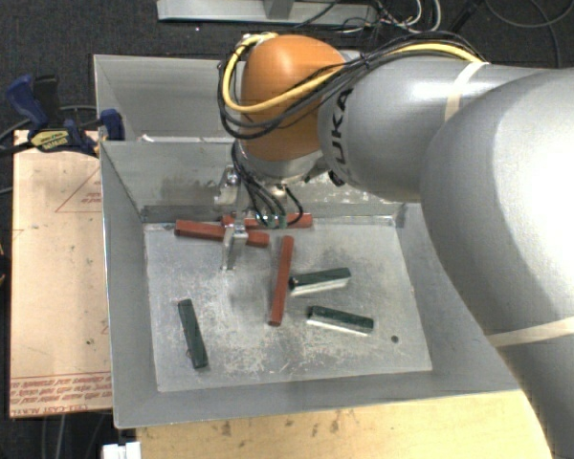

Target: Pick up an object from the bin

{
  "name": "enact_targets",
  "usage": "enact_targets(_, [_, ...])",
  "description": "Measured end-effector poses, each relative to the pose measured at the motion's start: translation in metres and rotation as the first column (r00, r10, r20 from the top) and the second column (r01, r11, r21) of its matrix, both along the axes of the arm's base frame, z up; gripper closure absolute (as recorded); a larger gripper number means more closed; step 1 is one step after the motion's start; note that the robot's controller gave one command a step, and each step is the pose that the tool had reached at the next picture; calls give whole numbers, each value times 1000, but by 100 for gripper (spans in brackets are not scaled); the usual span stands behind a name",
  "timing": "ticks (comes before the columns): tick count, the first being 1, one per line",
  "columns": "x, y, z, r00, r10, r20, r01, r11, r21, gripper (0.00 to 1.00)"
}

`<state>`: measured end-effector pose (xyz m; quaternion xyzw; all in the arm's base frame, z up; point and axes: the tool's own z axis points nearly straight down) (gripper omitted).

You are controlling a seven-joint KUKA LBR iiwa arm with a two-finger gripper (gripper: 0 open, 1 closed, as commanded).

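Camera view: the gripper (233,245) hangs over a red-brown bar (197,229) lying crosswise near the bin's (124,220) back wall. Open or clenched, I cannot tell. The bar looks stiff, light and slim: best pinched across its narrow width, mid-length.

Red bars (281,290) and green bars (341,320) are seen scattered over the floor of the grey metal bin (364,352), one green one set apart at left.
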<state>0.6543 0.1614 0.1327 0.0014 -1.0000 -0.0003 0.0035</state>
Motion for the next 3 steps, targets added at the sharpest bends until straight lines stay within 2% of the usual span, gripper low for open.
enact_targets(1, [2,0,5,1000,-2,8,2,1000,1,0])
enact_targets(2, [-10,-38,-52,999,-23,36,22,1000,10,100])
enact_targets(3, [-10,-38,-52,999,-23,36,23,1000,10,100])
